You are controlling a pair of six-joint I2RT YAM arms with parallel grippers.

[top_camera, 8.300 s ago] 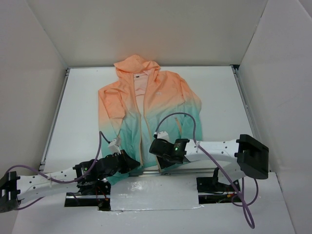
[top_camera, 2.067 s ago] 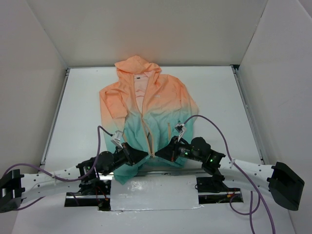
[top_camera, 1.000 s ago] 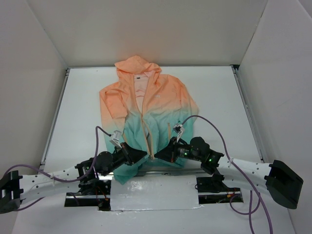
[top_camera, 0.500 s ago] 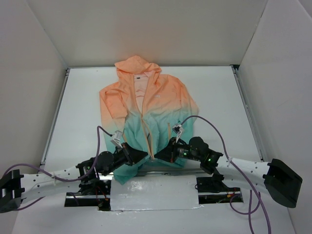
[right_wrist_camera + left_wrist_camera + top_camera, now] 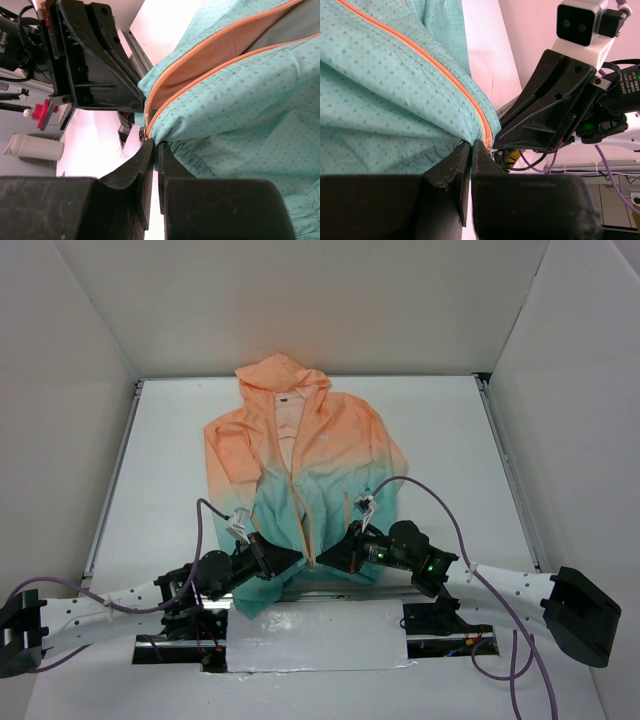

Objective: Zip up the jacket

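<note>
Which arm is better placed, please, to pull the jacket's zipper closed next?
Probably the right: the right gripper is shut on the jacket hem just by a small metal piece, likely the slider. The left gripper pinches the hem, anchoring it.

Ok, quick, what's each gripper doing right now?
Left gripper: closed, pinching the bottom edge of the jacket.
Right gripper: closed, pinching the jacket's bottom edge too.

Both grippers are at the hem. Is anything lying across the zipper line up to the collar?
Nothing visible. The left gripper and right gripper each pinch the hem of the peach-to-teal hooded jacket beside its orange zipper, and the track runs bare to the collar.
</note>
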